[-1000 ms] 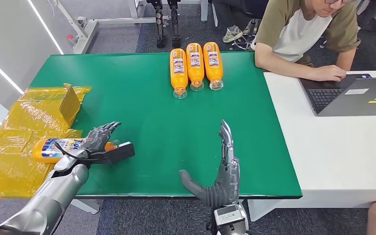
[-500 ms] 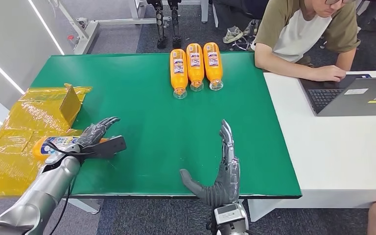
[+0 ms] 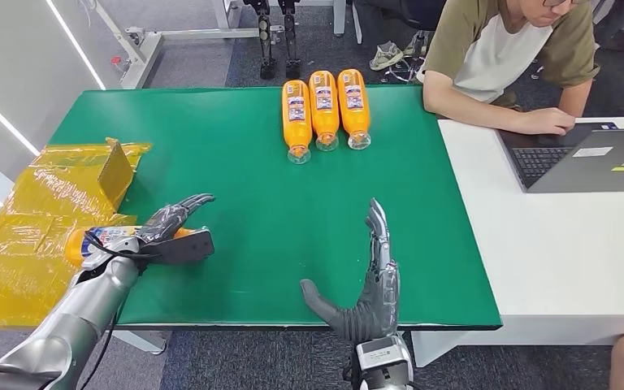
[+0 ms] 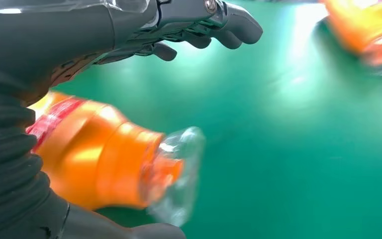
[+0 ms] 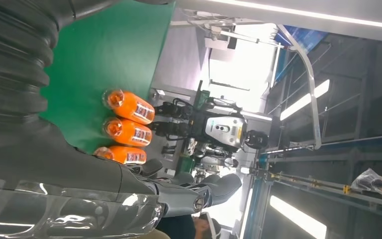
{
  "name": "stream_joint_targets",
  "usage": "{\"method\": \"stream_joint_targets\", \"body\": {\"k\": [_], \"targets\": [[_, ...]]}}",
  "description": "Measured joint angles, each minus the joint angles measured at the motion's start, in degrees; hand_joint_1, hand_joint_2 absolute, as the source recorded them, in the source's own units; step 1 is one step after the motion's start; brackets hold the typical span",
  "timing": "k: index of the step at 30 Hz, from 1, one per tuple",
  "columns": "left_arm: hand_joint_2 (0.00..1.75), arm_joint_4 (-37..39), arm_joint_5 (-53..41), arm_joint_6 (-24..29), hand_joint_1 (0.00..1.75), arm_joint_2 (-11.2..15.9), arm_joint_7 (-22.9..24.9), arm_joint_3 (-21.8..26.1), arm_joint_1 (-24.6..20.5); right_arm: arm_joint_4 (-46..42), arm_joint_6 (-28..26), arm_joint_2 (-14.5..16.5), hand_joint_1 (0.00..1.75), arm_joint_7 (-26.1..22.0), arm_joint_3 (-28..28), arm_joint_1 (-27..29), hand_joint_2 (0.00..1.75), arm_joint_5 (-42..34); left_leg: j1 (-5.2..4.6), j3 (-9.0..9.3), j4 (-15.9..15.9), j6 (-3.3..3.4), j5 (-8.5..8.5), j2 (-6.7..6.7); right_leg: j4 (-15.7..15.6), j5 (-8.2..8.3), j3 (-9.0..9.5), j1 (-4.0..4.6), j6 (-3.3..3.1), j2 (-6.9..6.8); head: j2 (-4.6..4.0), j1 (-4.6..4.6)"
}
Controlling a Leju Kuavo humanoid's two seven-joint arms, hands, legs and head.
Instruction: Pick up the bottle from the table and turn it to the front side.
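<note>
- Head view showed the green table (image 3: pixel 276 211) with its near-left corner taken up by crumpled yellow plastic wrap (image 3: pixel 41 219), which spilled past the table's left edge.
- The bottle (image 3: pixel 101 241), orange with a white and blue label, lay on its side at the wrap's border near the table's left front edge, under the left hand (image 3: pixel 166 231).
- The left hand's fingers (image 3: pixel 185 207) were spread and arched above the bottle's neck end, with the thumb stretched out flat beside it; whether any of them touched the bottle could not be told.
- The right hand (image 3: pixel 371 284) stood edge-up at the front edge of the table, fingers straight and pressed together, thumb apart, holding nothing.
- A wide stretch of bare green lay between the two hands and the far edge.
- Three orange bottles (image 3: pixel 323 110) lay side by side at the far edge, caps pointing toward the robot, well apart from both hands.
- Their labels carried print too small to read; the bottle's own label was likewise unreadable.
- A person (image 3: pixel 508 61) sat at the adjoining white table (image 3: pixel 552 244), a hand by an open laptop (image 3: pixel 585 158).
- Left wrist view, blurred, showed the bottle's clear cap (image 4: pixel 179 174) and orange shoulder, with the fingers (image 4: pixel 214 30) arched clear above it.
- Right wrist view showed a standing robot (image 5: pixel 219 129) beyond the table's far edge.
</note>
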Motion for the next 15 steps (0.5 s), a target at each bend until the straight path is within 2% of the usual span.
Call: {"method": "stream_joint_targets", "body": {"k": [5,9,12,15], "targets": [[1.75,-2.16,4.04,-9.70,0.00,-0.23,-5.21,-0.02,-2.10,-0.25,-1.25,-0.01,0.00,-0.01,-0.36,0.64,1.75,0.06,0.00,-0.01,0.00,0.00,0.00,0.04,0.00,0.01,-0.01,0.00,-0.01,0.04,0.00,0.01],[1.75,-5.53,12.39,-16.61,0.00,0.21,-6.35,-0.93,-2.46,-0.67,-2.09,-0.02,0.00,-0.14,-0.79,1.31,1.75,0.05,0.00,-0.01,0.00,0.00,0.00,0.04,0.00,0.01,-0.02,0.00,-0.01,0.03,0.00,0.00],[1.75,-8.74,21.90,-18.63,0.00,0.66,-6.47,-3.64,-2.99,-1.15,-2.72,-0.02,0.00,-0.22,-1.09,1.75,1.75,0.19,0.00,-0.02,0.00,0.00,0.00,0.03,0.01,0.01,-0.03,0.00,-0.01,0.02,0.00,0.00],[1.75,-11.30,29.21,-16.76,0.00,1.00,-6.49,-7.05,-4.30,-1.70,-2.97,-0.03,0.00,-0.18,-1.35,2.25,1.75,0.85,0.00,-0.03,0.01,0.00,0.00,0.01,0.01,0.01,-0.03,0.00,-0.01,0.01,-0.01,-0.01]]}}
